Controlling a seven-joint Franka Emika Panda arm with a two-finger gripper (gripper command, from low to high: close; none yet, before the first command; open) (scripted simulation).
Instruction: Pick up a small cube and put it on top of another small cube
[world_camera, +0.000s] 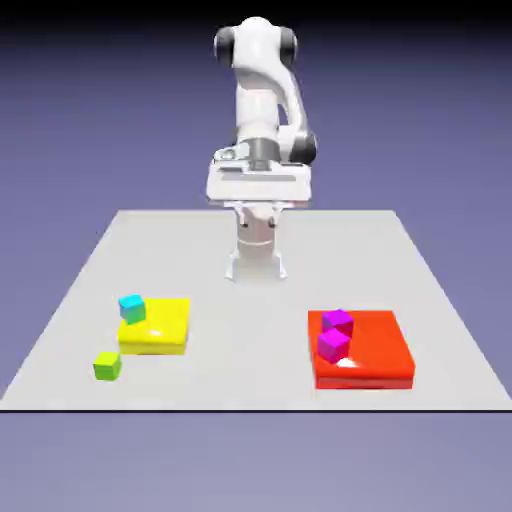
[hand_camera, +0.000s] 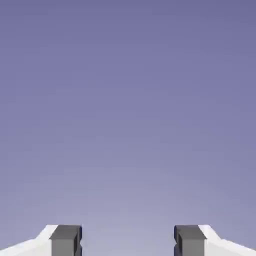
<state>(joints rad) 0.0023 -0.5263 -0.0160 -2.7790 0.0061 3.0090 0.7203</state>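
A cyan cube (world_camera: 131, 308) sits on the back left corner of a flat yellow block (world_camera: 165, 332). A green cube (world_camera: 107, 366) rests on the table just off that block's front left corner. Two magenta cubes (world_camera: 338, 322) (world_camera: 333, 345) stand close together on the left part of a flat red block (world_camera: 375, 355). My gripper (world_camera: 258, 205) hangs high at the far end of the table, well away from all the cubes. In the hand view the gripper (hand_camera: 128, 241) is open, with only the blue-violet backdrop between its grey fingertips (hand_camera: 66, 240).
The grey table (world_camera: 256, 300) carries the yellow block at the exterior view's left and the red block at its right. The robot's base (world_camera: 257, 258) stands at the far middle of the table.
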